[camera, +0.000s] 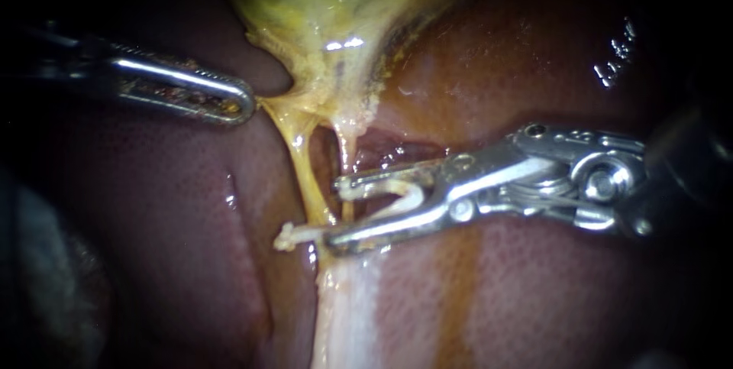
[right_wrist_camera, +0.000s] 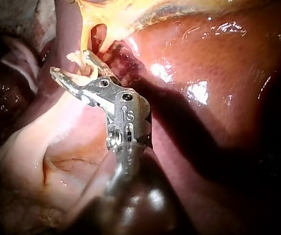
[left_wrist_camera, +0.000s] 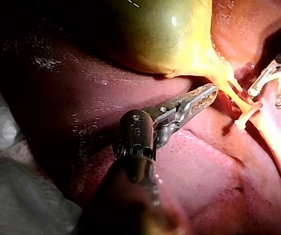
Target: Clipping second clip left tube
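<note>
Left tube point(camera: 304, 174) runs as a thin yellow strand from the base of the gallbladder point(camera: 328, 2) down across the liver point(camera: 534, 56), just left of a shorter strand, the right tube point(camera: 347, 156). Our left tool point(camera: 243, 103) is clenched on a wisp of yellow tissue point(camera: 269, 101) where the gallbladder narrows. We judge it pulls sideways there to draw the strand taut and open the window between the two tubes. A seated clip point(camera: 290, 237) lies across the left tube low down, its white end poking out to the left. Our right tool point(camera: 334, 214) grasps the second clip point(camera: 397, 199), a white V spread wide between its parted jaws. Its tips are at the tube just above the seated clip, presumably so the two will lie side by side. We cannot make out whether the tube is fully inside the V. The lower jaw overlaps the seated clip, and the upper jaw covers the foot of the right tube. The left tool's shaft fades into darkness.
</note>
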### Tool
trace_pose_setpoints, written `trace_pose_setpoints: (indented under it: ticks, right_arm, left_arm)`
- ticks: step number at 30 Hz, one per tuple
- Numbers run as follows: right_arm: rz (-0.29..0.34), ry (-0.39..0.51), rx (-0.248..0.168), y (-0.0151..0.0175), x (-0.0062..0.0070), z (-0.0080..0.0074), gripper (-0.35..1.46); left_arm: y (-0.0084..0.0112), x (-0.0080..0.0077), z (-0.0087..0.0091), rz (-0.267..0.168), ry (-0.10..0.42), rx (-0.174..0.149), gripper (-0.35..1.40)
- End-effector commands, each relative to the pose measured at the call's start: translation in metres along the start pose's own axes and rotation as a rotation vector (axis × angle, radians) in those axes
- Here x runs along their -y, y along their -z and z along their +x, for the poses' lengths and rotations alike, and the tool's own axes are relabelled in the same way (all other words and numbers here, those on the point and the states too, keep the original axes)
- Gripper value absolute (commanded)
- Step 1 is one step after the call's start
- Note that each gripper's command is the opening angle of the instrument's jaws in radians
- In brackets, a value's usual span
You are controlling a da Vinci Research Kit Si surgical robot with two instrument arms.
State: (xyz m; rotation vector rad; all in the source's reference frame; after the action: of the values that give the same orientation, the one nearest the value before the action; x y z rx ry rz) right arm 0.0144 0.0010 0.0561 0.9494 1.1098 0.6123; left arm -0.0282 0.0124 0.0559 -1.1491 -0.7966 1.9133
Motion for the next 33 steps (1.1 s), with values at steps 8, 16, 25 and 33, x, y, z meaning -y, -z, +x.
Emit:
trace_pose_setpoints:
  ticks: [8, 16, 25, 33]
  right_arm:
    - [-0.016, -0.023, 0.014, -0.0004, -0.0021, -0.0017, 0.45]
    - [-0.037, -0.038, 0.030, -0.0012, -0.0042, -0.0029, 0.45]
    - [-0.044, -0.039, 0.030, -0.0027, -0.0048, -0.0033, 0.46]
    - [-0.046, -0.045, 0.026, -0.0042, -0.0048, -0.0029, 0.47]
  left_arm:
    - [0.0000, 0.0000, 0.0000, 0.000, 0.000, 0.000, -0.35]
    - [0.0000, 0.0000, 0.0000, 0.000, 0.000, 0.000, -0.35]
    - [0.0000, 0.0000, 0.0000, 0.000, 0.000, 0.000, -0.35]
    - [-0.0001, 0.0000, -0.0001, 0.001, 0.000, 0.000, -0.35]
